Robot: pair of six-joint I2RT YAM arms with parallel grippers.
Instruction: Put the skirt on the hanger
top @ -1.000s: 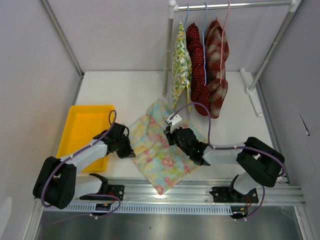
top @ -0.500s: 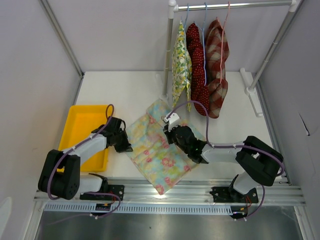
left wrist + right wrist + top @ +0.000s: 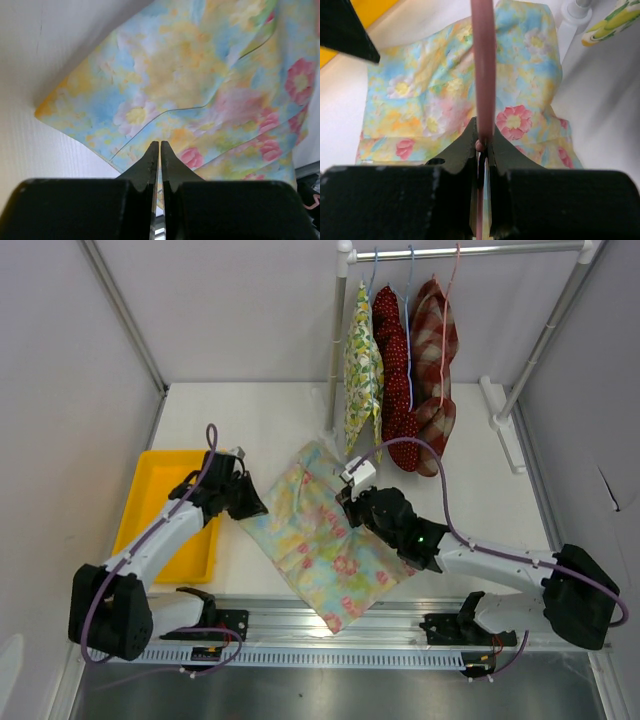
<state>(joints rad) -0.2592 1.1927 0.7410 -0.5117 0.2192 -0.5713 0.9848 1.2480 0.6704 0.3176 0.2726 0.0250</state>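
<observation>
Now: skirt on bench, hanger gripped

The pastel floral cloth skirt (image 3: 320,540) lies spread on the white bench (image 3: 270,420), between the two arms. The left hand (image 3: 159,146) is shut just above the skirt's left edge, holding nothing. The right hand (image 3: 482,137), over the skirt's far side, is clamped on a thin pink plastic hanger (image 3: 484,65).

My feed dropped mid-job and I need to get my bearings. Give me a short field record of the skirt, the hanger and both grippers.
skirt: pastel floral fabric skirt, spread on the white table
hanger: thin pink plastic hanger, already in the skirt
left gripper: shut, empty, just above the skirt's left edge
right gripper: shut on the hanger
rack: three garments hanging from the metal rail
</observation>
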